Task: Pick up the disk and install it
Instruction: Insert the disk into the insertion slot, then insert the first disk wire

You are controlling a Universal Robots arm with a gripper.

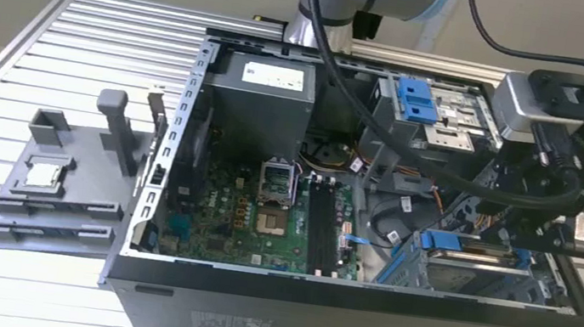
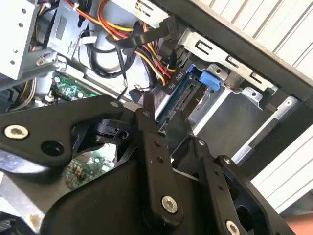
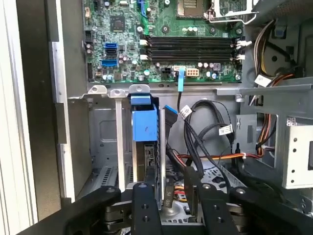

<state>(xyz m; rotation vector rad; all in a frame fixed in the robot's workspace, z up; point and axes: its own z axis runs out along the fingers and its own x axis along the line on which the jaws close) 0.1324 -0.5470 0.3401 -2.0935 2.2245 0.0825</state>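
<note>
The disk (image 1: 477, 253) stands on edge in the drive bay at the case's front corner, on the exterior view's right, its blue rail uppermost. In the first wrist view the disk (image 3: 145, 159) runs away from me between silver bay walls, a blue tab on its far end. My gripper (image 1: 535, 243) reaches down into that bay. In both wrist views the black fingers (image 3: 143, 205) sit on either side of the disk's near end, open and not gripping it. The second wrist view has the disk's blue edge (image 2: 183, 95) running out just past my gripper (image 2: 164, 126).
The open computer case (image 1: 161, 197) lies on a slatted metal table (image 1: 82, 23). Motherboard (image 1: 262, 211), power supply (image 1: 269, 83) and a blue latch piece (image 1: 421, 103) are inside. Loose cables (image 3: 208, 132) hang beside the bay. A grey fixture holding a chip (image 1: 44, 173) stands on the exterior view's left.
</note>
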